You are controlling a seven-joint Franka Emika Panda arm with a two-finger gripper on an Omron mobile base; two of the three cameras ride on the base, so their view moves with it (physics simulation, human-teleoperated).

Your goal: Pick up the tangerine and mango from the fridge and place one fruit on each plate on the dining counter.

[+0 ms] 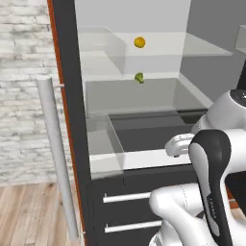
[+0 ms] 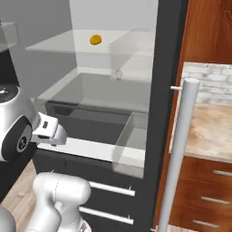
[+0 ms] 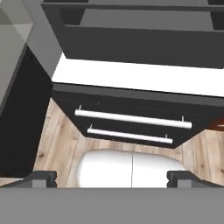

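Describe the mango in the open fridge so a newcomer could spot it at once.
Start at the tall black fridge with its door open, showing a pale grey interior. On the upper glass shelf, toward the back wall, sits the mango: a small, smooth, rounded golden-yellow fruit. The green broccoli-like piece lies one shelf below it, knobbly rather than smooth.

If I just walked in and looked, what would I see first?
You'd see the big black fridge standing wide open, pale grey inside with clear glass shelves. A small golden-yellow mango sits on the upper shelf, with a little green piece on the shelf below it. Right in front is the white robot arm, folded low by the fridge drawers, and its gripper is open and holds nothing.
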